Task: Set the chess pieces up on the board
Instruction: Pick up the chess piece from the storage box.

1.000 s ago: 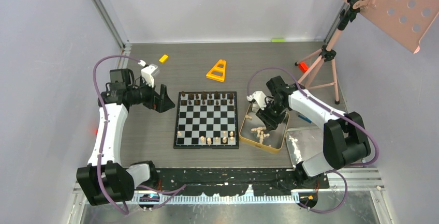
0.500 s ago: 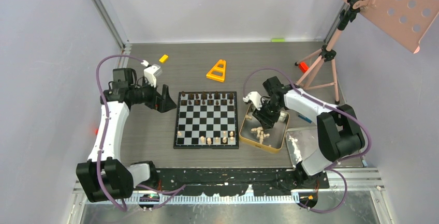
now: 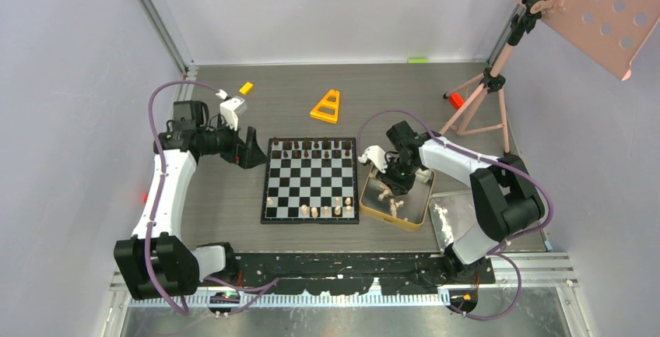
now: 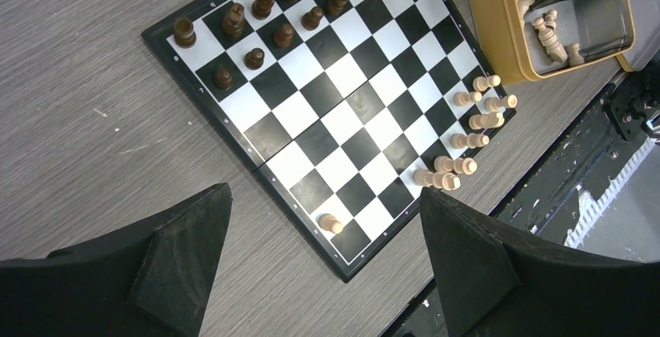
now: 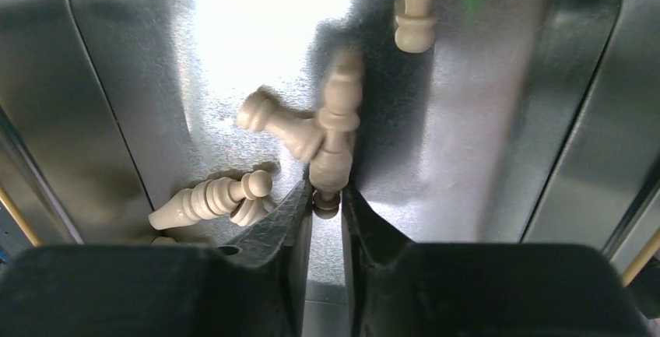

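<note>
Pale wooden piece (image 5: 335,131) in the gold tin (image 4: 498,37) is pinched at its base by the right end effector (image 5: 327,205), likely to carry it to the board (image 4: 342,111) alongside; left end effector (image 4: 324,197) hovers spread wide.

dark and pale chess pieces (image 3: 310,148) stand on the board (image 3: 311,185).

Both arms are presenting white shell links between bulky black joint housings, on the left arm (image 3: 159,189) and the right arm (image 3: 465,159) alike. A purple cable (image 3: 151,115) is looping free of the left arm, and a matching one (image 3: 373,119) is arching over the right. A white camera block (image 3: 232,109) is sitting at each wrist. The left gripper (image 4: 323,197) is showing matte black, wedge-shaped fingers (image 4: 183,247). The right gripper (image 5: 327,197) is showing black fingers narrowing to thin tips.
</note>
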### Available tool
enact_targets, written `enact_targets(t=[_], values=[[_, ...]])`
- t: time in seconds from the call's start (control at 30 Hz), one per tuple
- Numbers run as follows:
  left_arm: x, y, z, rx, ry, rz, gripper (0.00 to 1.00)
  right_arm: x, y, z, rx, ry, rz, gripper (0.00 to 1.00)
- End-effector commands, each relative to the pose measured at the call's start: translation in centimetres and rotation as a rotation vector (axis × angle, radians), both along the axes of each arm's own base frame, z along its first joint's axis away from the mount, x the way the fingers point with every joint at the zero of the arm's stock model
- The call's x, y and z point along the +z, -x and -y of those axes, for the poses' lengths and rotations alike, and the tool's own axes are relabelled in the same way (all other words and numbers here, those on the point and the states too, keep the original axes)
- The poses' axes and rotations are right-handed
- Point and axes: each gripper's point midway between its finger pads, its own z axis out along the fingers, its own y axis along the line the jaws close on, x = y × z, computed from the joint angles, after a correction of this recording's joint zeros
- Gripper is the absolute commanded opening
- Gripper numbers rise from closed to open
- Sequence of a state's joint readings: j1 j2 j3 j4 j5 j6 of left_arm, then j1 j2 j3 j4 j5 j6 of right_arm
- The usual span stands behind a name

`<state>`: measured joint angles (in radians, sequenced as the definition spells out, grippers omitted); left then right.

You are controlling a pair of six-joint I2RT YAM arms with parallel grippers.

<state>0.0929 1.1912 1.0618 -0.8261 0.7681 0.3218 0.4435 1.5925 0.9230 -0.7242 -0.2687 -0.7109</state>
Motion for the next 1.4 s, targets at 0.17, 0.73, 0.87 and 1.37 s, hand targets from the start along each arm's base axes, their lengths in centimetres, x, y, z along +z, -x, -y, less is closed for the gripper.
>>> enact_targets(t=[0.17,0.73,0.87,1.37], values=[[0.9,-0.3,2.0,-0.093,-0.048,0.051,0.94,2.5,-0.5,1.4,-0.011,0.028,0.064,0.09],[1.7,-0.1,20.1,-0.508,0.223,-0.013,0.83,9.6,0.3,-0.7,-0.099,-0.181,0.127,0.03],[1.4,0.7,25.2,-0.634,0.324,-0.066,0.76,11.0,0.7,-1.4,-0.122,-0.257,0.131,0.03],[-2.3,2.2,34.8,-0.735,0.455,-0.425,0.55,12.6,1.4,-1.7,-0.189,-0.354,0.107,0.02]])
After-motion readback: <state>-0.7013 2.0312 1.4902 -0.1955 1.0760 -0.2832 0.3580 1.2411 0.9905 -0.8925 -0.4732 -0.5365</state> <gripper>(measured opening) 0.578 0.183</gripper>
